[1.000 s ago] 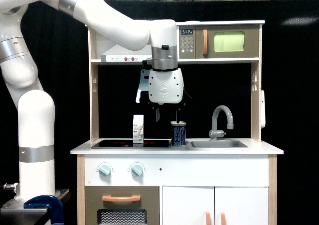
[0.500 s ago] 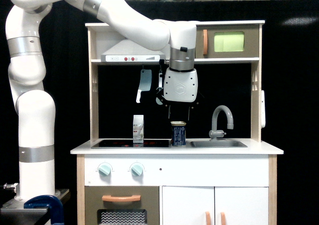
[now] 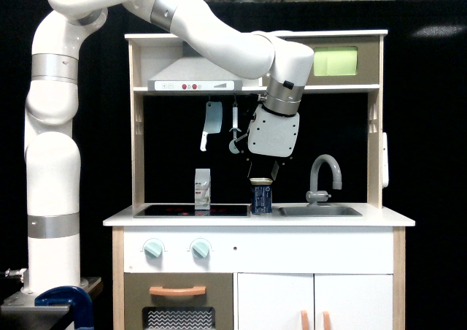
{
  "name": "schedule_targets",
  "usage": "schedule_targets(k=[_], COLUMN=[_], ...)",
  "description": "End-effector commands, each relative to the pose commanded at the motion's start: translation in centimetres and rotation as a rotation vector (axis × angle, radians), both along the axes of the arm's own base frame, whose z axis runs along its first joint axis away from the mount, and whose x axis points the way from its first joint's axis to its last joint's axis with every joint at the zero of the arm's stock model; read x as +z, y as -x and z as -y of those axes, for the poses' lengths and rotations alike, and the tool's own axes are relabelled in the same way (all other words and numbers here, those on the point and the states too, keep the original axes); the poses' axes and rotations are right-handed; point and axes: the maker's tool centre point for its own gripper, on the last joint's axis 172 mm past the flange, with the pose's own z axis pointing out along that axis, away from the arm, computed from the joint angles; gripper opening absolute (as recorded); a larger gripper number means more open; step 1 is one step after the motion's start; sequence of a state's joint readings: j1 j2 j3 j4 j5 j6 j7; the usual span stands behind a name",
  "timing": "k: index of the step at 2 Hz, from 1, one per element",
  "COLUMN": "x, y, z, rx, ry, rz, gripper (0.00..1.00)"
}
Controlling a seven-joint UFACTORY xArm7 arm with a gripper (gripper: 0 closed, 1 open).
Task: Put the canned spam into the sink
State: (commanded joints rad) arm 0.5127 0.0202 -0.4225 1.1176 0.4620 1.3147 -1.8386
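Overall, toy kitchen [image 3: 259, 220] with white counter fills the exterior view, white arm [image 3: 51, 155] rising at that view's left and reaching across in front of the upper shelf; black stovetop [image 3: 191, 210] sits left on the counter, grey sink [image 3: 319, 211] with arched faucet [image 3: 325, 175] right. Gripper [image 3: 268, 175] hangs tilted just above the canned spam [image 3: 261, 196], dark fingers faint against the black backdrop but spread open; tin stands upright on the counter between stovetop and sink, just beside the sink's left edge, not in it. White carton [image 3: 202, 188] upright on the stovetop, apart from the tin
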Motion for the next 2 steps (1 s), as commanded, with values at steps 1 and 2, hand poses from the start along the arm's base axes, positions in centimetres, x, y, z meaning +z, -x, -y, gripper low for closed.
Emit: schedule_targets(k=[1,2], x=[-1.2,-1.8], y=[0.8,-0.4], z=[-1.3,-2.7], rx=[0.000,0.000], ry=[0.000,0.000], rz=[0.000,0.000], gripper=[1.00,1.00])
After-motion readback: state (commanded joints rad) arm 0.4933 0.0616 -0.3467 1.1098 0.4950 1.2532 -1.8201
